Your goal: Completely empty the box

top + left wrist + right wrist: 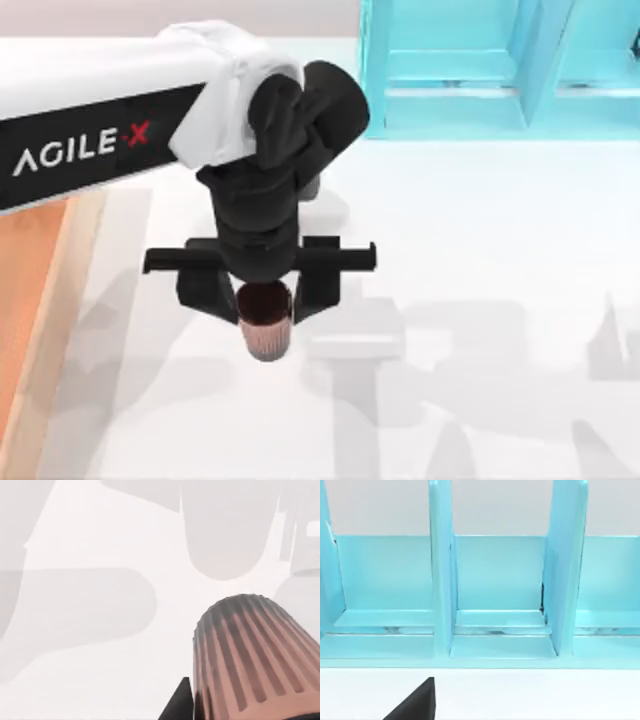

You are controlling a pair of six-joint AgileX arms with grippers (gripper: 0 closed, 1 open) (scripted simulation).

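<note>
Top view: a ribbed cup [265, 328] is pinched by the left gripper [263, 300] over the desk [480, 300], at three o'clock of the box [35, 290]; placement is judged outstanding.

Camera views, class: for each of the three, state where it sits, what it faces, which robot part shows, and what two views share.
Top view: above the table, looking down; left arm with its gripper shut on a ribbed cup; box at left.
Left wrist view: on the left arm, facing the tabletop; cup close, dark finger beside it.
Right wrist view: facing the blue shelf; one finger showing.
Shared: top and left wrist show the cup.
</note>
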